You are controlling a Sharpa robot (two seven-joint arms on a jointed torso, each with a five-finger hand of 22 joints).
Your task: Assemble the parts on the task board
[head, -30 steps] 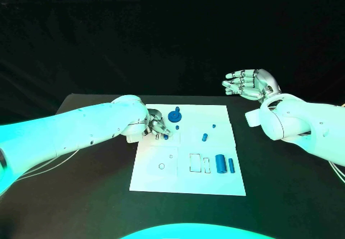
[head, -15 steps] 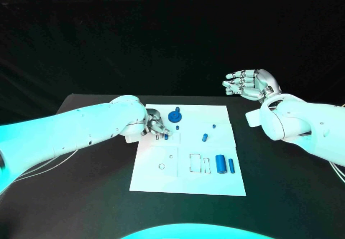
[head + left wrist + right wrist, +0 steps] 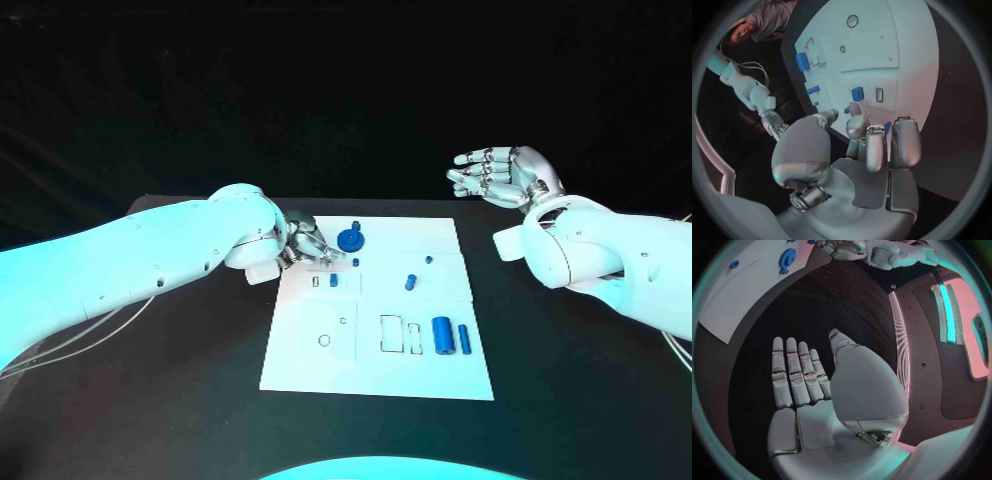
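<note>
On the white task board (image 3: 378, 345), in the middle of the black bench (image 3: 577, 400), the blue parts sit in loose groups: a gear-like disc (image 3: 352, 238) near the far edge, a short block (image 3: 333, 280) standing in a slot just beside an empty outlined slot, a small peg (image 3: 411, 281) near the centre, and two longer cylinders (image 3: 443, 332) lying side by side next to rectangular outlines, presumably their seats. The left robot hand (image 3: 307, 246) hovers over the board's far left corner, fingers curled downward and close together with nothing visibly between them, just above the standing block; I judge it is placed there to work on that slot. The right robot hand (image 3: 500, 175) is raised well clear beyond the bench, fingers spread and holding nothing, apparently kept out of the way.
</note>
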